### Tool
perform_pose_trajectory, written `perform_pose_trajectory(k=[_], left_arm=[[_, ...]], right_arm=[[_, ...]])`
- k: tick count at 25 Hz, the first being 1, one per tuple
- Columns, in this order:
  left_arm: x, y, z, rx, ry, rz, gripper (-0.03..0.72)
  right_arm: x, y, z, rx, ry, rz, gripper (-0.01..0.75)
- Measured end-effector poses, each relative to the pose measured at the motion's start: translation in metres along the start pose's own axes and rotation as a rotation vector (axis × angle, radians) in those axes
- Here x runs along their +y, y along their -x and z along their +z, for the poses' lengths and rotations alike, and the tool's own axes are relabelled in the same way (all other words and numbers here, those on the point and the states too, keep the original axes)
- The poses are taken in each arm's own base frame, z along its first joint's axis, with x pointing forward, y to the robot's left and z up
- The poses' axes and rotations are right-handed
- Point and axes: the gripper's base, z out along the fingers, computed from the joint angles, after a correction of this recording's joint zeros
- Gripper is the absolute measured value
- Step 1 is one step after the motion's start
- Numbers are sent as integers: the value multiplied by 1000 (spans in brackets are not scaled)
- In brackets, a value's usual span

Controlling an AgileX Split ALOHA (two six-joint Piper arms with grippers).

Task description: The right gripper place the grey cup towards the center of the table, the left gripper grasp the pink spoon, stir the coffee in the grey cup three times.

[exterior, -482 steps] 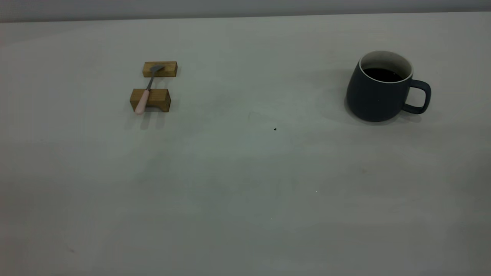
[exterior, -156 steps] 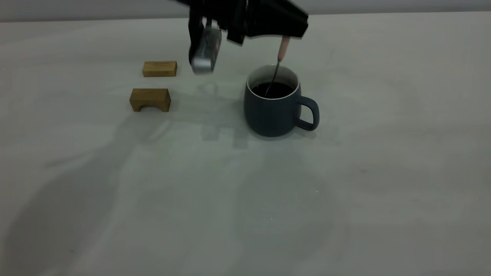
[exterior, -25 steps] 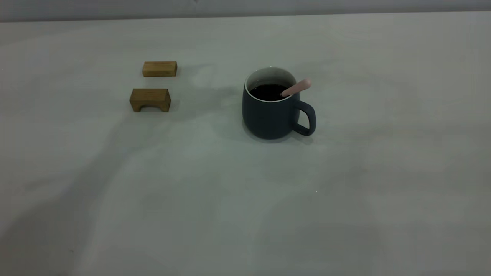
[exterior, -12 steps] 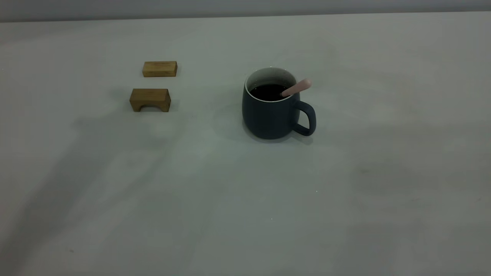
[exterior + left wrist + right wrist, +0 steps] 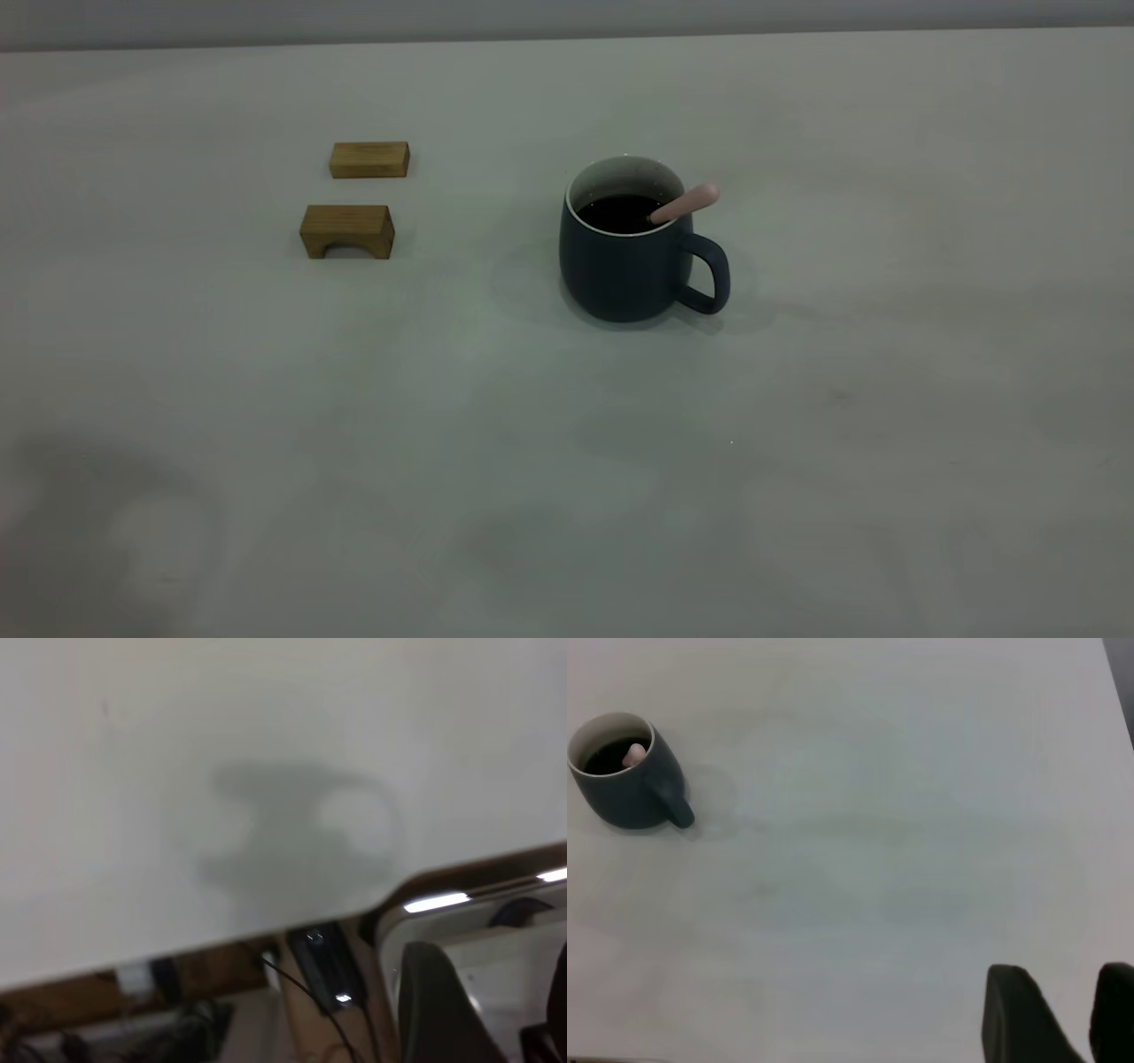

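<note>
Cup (image 5: 625, 266) stands near the middle of the table (image 5: 567, 443), handle to the right. The spoon (image 5: 684, 203) leans on its rim, with its bowl down in the coffee (image 5: 620, 213). I think the stirring is done, so it was left to rest there. Two wood blocks (image 5: 347, 230) sit apart on the left with nothing on them. The left gripper (image 5: 483, 1010) and right gripper (image 5: 1063, 1014) hang back by the table edges, fingers apart, holding nothing. No writing shows anywhere.
</note>
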Motion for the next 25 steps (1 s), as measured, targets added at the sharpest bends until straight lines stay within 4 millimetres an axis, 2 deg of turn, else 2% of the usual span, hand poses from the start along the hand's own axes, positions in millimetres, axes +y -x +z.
perform_pose_trajectory(k=[6,11,20,25], left_arm=[[21,-74,15,-24,36,-174,381],[21,-121,24,-139,74,-272,381],[13,-160,17,-413,96,-289,381],[11,-171,15,-490,99,-282,382]], right_arm=[[0,0,0,0,0,0,240],[0,0,0,0,0,0,240],[0,0,0,0,0,0,240],[0,0,0,0,0,0,240]])
